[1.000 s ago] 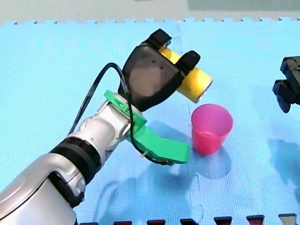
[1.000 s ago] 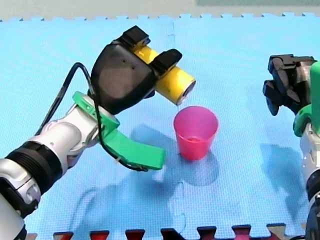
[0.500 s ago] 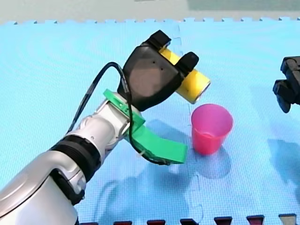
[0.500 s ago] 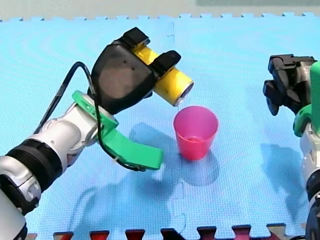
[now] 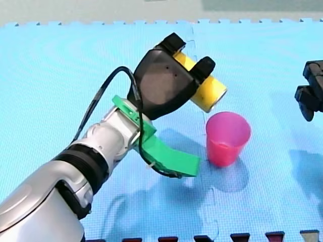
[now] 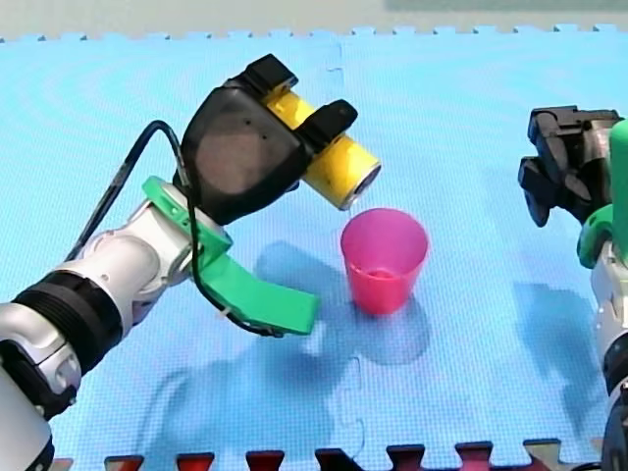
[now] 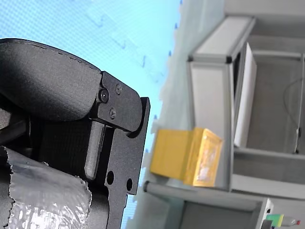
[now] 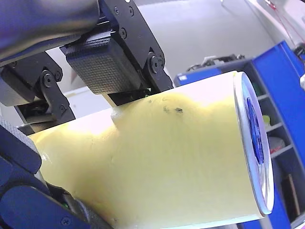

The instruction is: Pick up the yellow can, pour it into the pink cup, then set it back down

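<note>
Change: yellow can (image 6: 336, 167) has not moved, its mouth still just short of the pink cup (image 6: 383, 260).
Left hand (image 6: 240, 152): my fingers (image 8: 102, 64) are curled tight round the can, holding it in the air.
Can: tilted mouth-down, above and beside the cup's rim, not touching.
Cup: upright on the blue mat (image 6: 461, 78).
Right hand (image 6: 561, 162): at the mat's right side, well apart from the cup.
</note>
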Controlling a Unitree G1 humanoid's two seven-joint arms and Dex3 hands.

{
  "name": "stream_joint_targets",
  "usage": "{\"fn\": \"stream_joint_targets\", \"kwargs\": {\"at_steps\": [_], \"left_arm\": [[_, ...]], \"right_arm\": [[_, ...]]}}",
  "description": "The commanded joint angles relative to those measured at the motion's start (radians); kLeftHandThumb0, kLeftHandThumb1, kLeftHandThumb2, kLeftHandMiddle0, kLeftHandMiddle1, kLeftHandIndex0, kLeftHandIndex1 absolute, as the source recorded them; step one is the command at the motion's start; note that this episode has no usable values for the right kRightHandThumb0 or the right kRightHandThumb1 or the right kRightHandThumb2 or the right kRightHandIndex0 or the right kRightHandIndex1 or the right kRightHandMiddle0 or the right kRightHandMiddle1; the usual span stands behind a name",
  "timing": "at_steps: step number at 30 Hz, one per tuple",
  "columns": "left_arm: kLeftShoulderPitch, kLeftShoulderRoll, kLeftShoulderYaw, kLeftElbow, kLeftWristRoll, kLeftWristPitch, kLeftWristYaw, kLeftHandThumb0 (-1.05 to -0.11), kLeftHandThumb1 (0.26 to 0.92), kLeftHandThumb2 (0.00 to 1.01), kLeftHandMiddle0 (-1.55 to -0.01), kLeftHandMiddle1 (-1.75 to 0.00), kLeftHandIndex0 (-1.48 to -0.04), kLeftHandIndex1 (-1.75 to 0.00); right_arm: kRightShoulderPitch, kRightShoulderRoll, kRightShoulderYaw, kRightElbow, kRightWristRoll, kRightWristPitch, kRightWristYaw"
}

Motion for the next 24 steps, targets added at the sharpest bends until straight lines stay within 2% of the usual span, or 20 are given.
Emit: {"fn": "stream_joint_targets", "kwargs": {"at_steps": [1,16,22,24], "left_arm": [[-0.011,0.003,0.0,-0.001,-0.002,0.004,0.007,-0.381,0.809,0.0,-0.97,-0.39,-1.04,0.0],[-0.002,0.002,0.017,-0.014,-0.032,-0.014,-0.015,-0.383,0.817,0.0,-0.99,-0.34,-1.03,0.0],[0.028,-0.006,0.081,-0.011,-0.11,-0.063,0.038,-0.354,0.812,0.0,-1.08,-0.43,-1.11,-0.03],[0.032,-0.006,0.092,-0.003,-0.122,-0.071,0.055,-0.348,0.813,0.0,-1.04,-0.56,-1.16,-0.04]], "right_arm": [[-0.003,-0.005,0.0,-0.002,-0.001,0.001,-0.003],[-0.003,-0.005,-0.002,-0.001,0.003,0.004,0.0],[0.001,-0.01,-0.002,-0.001,0.002,-0.001,0.005],[0.002,-0.012,-0.002,0.0,0.002,-0.003,0.007]]}}
